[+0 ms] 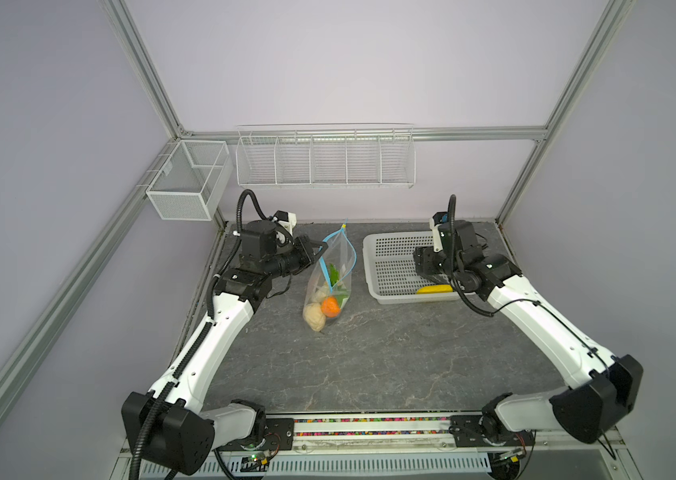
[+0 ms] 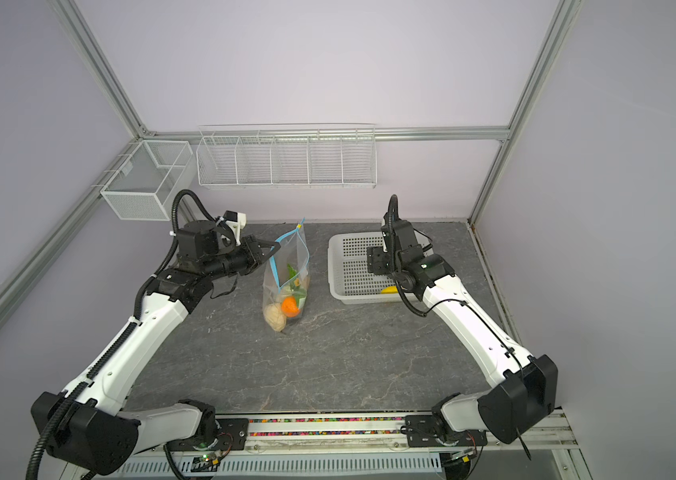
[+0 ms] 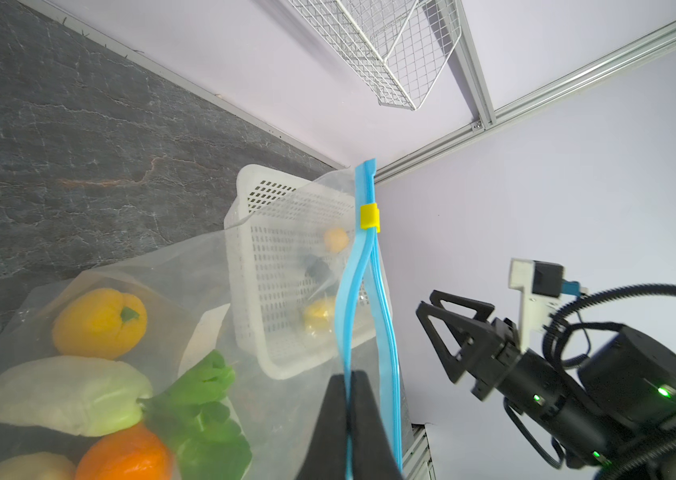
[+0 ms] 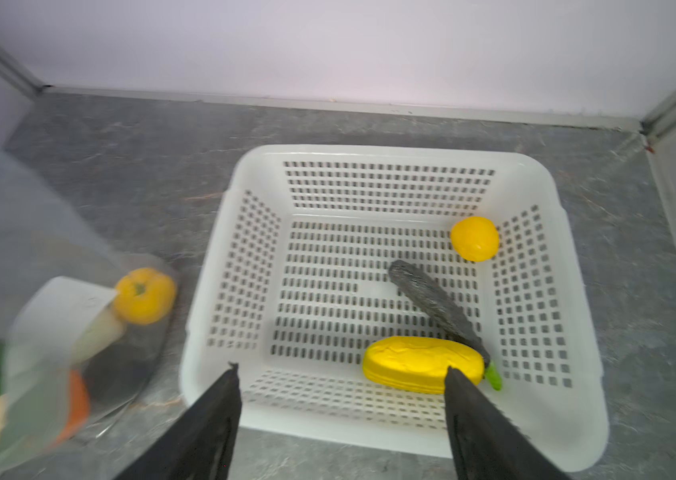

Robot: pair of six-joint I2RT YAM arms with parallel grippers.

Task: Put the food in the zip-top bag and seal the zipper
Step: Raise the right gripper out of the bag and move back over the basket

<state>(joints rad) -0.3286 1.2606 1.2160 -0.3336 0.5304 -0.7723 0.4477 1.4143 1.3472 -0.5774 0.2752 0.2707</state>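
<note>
The clear zip-top bag [image 1: 330, 266] stands left of centre in both top views, mouth raised. My left gripper [image 3: 347, 376] is shut on one side of its blue zipper [image 3: 369, 266], below the yellow slider [image 3: 369, 216]. Inside the bag lie an orange [image 1: 330, 306], a beige ball [image 1: 314, 316], leafy greens [image 3: 203, 415], a yellow pepper [image 3: 99, 322] and a pale oblong piece [image 3: 66, 395]. My right gripper [image 4: 340, 368] hangs open over the white basket [image 4: 369, 151], holding nothing. In the basket lie a yellow oblong piece [image 4: 419, 365], a dark piece [image 4: 431, 305] and a lemon [image 4: 475, 239].
A white wire rack [image 1: 325, 158] hangs on the back wall and a mesh box [image 1: 188, 178] on the left wall above the table. The basket sits near the table's back right corner, close to the frame post [image 1: 523, 166]. Grey stone tabletop [image 1: 369, 353] stretches in front.
</note>
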